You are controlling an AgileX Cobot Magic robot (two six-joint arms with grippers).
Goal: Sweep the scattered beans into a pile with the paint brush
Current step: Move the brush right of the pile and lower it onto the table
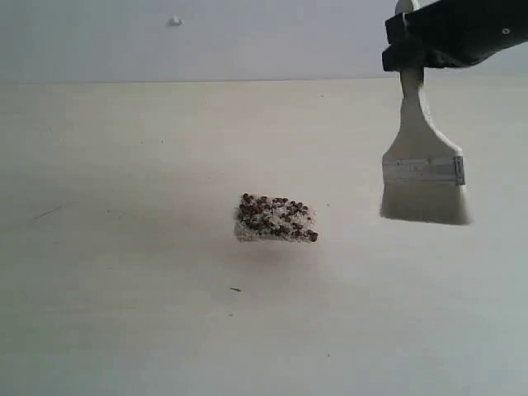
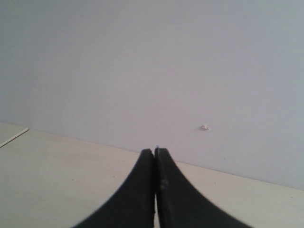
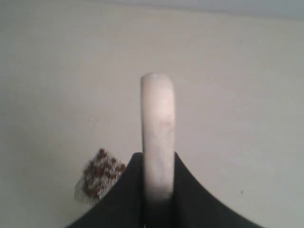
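Observation:
The beans lie gathered with whitish grit in one small pile (image 1: 276, 219) near the middle of the pale table (image 1: 124, 313); the right wrist view catches the pile (image 3: 100, 175) beside one finger. The paint brush (image 1: 423, 169) hangs upright in the air to the right of the pile, bristles down and clear of the table. My right gripper (image 1: 410, 51) is shut on its wooden handle at the top right. In the right wrist view the brush (image 3: 157, 133) sticks out edge-on from the right gripper (image 3: 157, 159). My left gripper (image 2: 155, 152) is shut on nothing and points at the wall.
A pale wall (image 1: 247, 37) rises behind the table, with a small white knob (image 1: 175, 21) on it, also seen as the knob (image 2: 204, 127) in the left wrist view. A tiny dark speck (image 1: 236, 289) lies in front of the pile.

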